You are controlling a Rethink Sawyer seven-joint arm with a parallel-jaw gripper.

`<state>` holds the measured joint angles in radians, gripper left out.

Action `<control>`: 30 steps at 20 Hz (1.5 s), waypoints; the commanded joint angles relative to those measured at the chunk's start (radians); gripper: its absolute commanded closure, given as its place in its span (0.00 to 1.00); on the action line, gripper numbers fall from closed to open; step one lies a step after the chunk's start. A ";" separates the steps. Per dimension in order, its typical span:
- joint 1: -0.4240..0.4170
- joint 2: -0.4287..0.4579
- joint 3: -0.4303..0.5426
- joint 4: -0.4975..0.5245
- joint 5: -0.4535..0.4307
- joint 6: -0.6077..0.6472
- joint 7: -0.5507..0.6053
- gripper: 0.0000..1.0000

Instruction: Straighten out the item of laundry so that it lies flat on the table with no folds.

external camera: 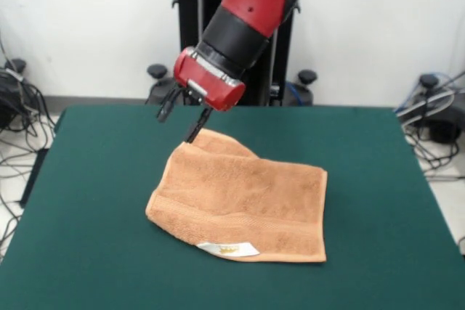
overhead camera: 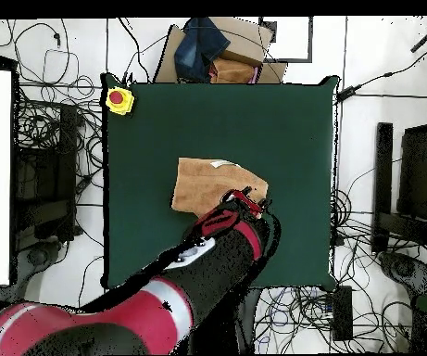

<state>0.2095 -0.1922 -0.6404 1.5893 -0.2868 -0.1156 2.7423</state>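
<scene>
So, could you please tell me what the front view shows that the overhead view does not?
Only the front view shows the gripper with its fingers apart, one at the towel's raised far corner. Only the overhead view shows the yellow box with a red button on a table corner and the boxes beyond it. Both show the arm over the folded towel.

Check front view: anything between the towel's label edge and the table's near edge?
Nothing. Bare green table runs from the towel label to the near edge, seen in the front view.
</scene>
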 commanded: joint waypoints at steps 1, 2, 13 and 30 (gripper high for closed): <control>-0.241 -0.176 0.463 0.134 -0.256 -0.223 0.082 0.00; -0.292 -0.195 0.523 0.142 -0.324 -0.251 0.099 0.00; -0.431 -0.232 0.700 0.169 -0.528 -0.338 0.124 0.00; -0.223 0.064 0.162 -0.042 -0.451 -0.226 -0.119 0.00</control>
<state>0.0454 -0.2537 -0.4328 1.6231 -0.6626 -0.2100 2.7423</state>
